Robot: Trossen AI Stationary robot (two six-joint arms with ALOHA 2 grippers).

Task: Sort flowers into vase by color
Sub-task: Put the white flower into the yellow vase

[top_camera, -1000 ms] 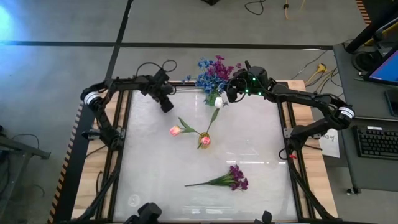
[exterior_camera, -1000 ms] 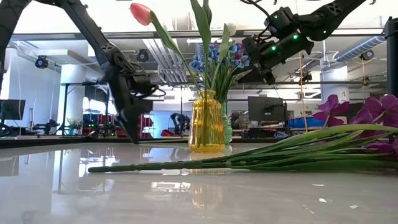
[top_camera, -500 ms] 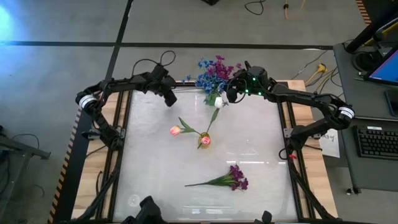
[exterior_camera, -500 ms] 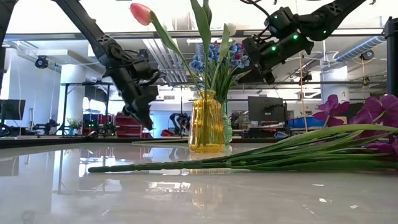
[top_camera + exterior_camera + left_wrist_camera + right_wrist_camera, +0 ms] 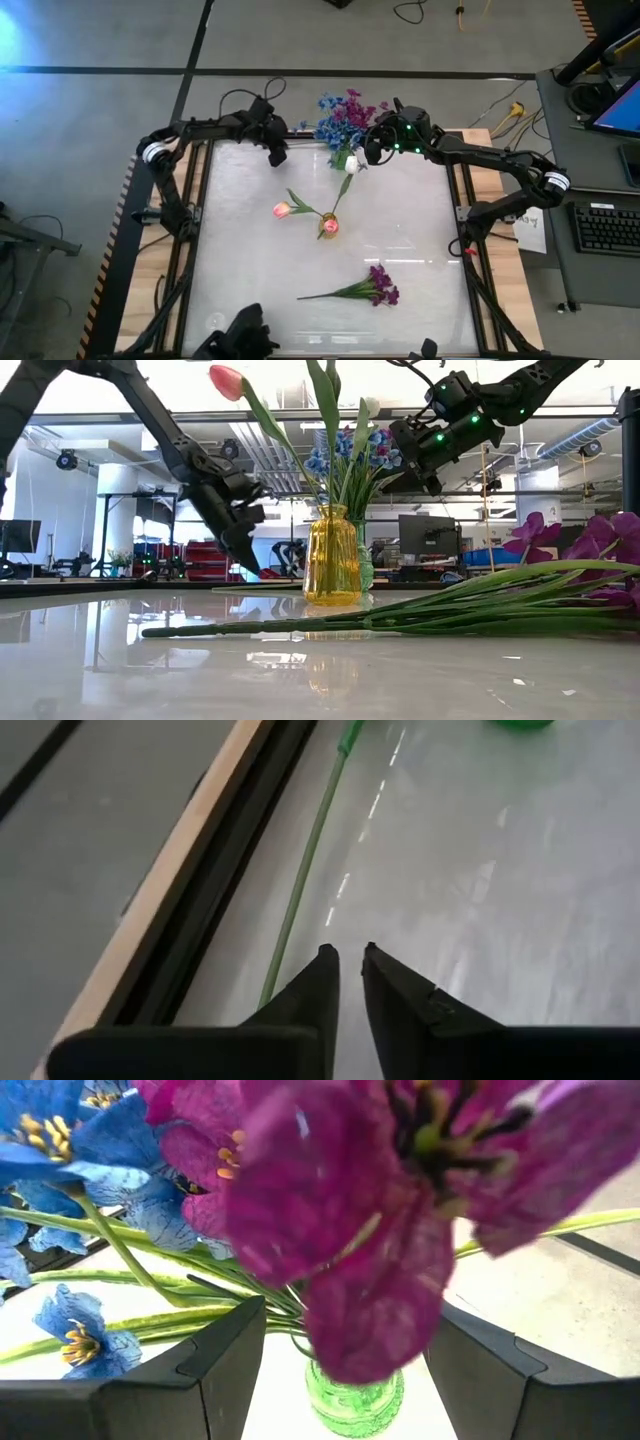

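High view: your left gripper [image 5: 278, 152], fingers nearly together, empty, hung at eleven o'clock; sweeping lower could roll the green stem [image 5: 305, 885] off the tabletop [image 5: 420, 250].

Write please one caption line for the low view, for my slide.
Pink tulip and blue blossoms stand in vases behind a purple sprig lying on the table.

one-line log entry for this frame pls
left gripper: nearly shut, empty, by loose stem at far edge | right gripper: open around bouquet stalks above green vase | purple sprig: loose on table
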